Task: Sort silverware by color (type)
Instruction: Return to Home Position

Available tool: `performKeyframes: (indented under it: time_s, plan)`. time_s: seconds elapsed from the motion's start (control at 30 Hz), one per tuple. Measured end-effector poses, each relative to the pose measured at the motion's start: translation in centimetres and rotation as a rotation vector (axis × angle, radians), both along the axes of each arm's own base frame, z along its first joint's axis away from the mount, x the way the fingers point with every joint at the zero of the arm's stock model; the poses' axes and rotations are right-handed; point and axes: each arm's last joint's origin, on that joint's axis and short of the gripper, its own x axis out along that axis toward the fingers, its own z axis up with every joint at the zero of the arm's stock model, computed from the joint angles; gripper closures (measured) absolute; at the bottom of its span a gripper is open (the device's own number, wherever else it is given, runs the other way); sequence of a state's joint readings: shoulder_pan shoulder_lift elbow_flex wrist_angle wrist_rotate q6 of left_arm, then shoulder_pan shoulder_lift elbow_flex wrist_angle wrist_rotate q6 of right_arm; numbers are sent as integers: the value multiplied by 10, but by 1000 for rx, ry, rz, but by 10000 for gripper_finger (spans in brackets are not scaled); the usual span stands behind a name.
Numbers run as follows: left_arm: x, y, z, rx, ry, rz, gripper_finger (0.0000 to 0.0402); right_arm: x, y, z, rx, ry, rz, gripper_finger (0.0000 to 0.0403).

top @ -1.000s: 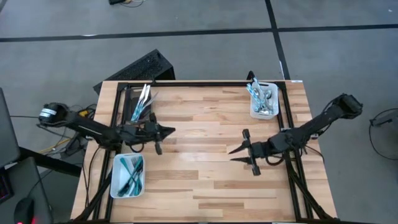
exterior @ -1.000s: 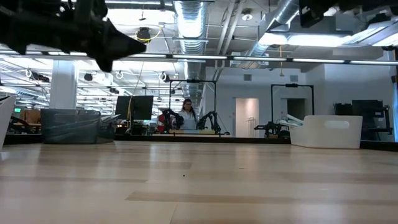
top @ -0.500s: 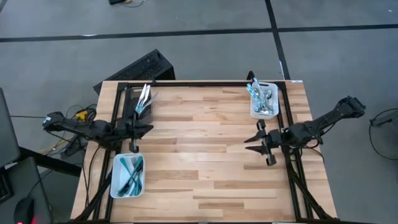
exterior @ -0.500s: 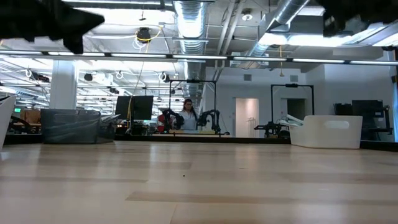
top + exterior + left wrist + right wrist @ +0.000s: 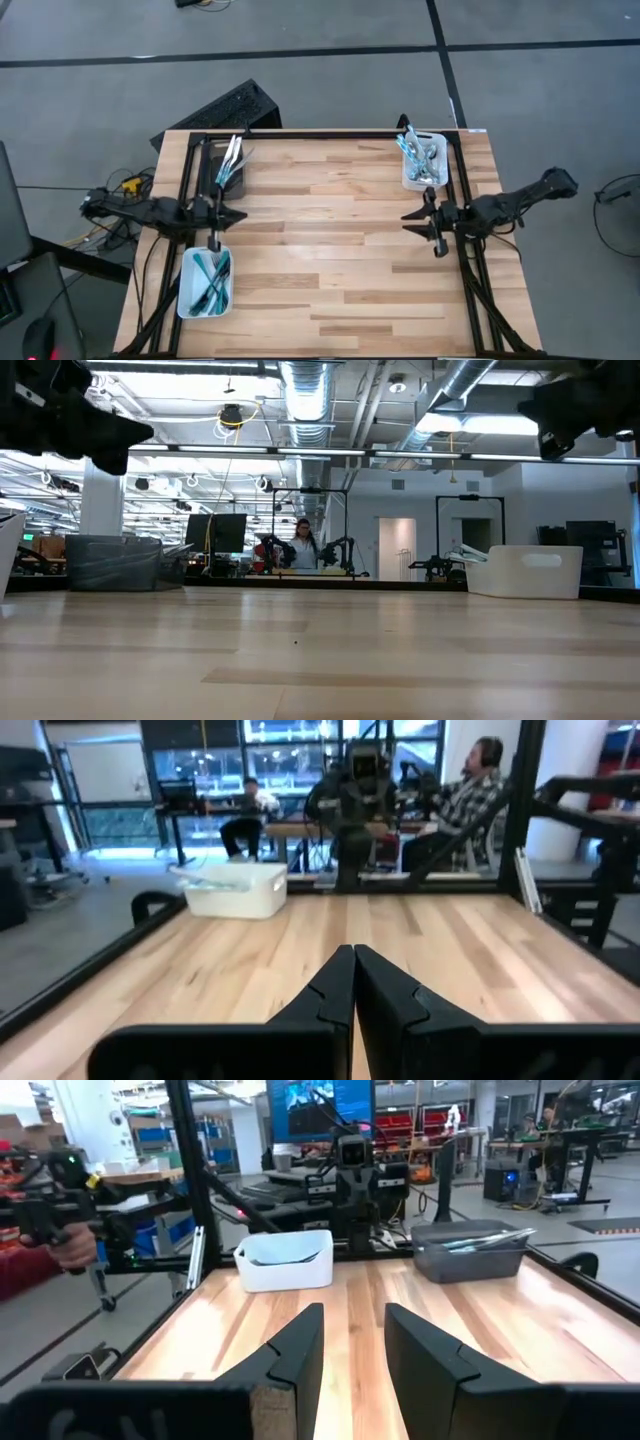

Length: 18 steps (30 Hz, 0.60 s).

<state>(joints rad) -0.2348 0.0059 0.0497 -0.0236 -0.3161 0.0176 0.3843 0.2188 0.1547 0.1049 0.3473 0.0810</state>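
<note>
Across the counter (image 5: 330,260) no loose piece is showing as both arms are drawing back to its sides, left pincer (image 5: 353,952) closed on nothing, right pincer (image 5: 353,1310) open and empty, while the silverware (image 5: 210,280) is lying in the dark bin (image 5: 203,160), far white bin (image 5: 443,150) and near white bin (image 5: 184,292), so sorting is looking finished.

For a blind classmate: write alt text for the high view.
Silverware sits in three bins on a wooden table: dark bin and white bin left, another white bin right. At its sides, left tool shut, right tool open.
</note>
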Motion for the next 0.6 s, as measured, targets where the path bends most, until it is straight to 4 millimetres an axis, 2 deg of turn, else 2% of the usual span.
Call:
performKeyframes:
  time_s: [0.2, 0.33, 0.47, 0.6]
  plan:
    - [3, 2, 0, 2, -86, -96, 401, -9, -6, -5, -3, 19, -40, 271]
    - [3, 8, 0, -4, -90, -50, 401, -11, -9, -16, 3, 6, -78, 271]
    - [2, 11, 4, -30, -47, -85, 401, -10, -12, -32, 49, 29, -89, 271]
    - [1, 15, 4, -34, -27, -12, 401, -8, -11, -35, 90, 11, -37, 271]
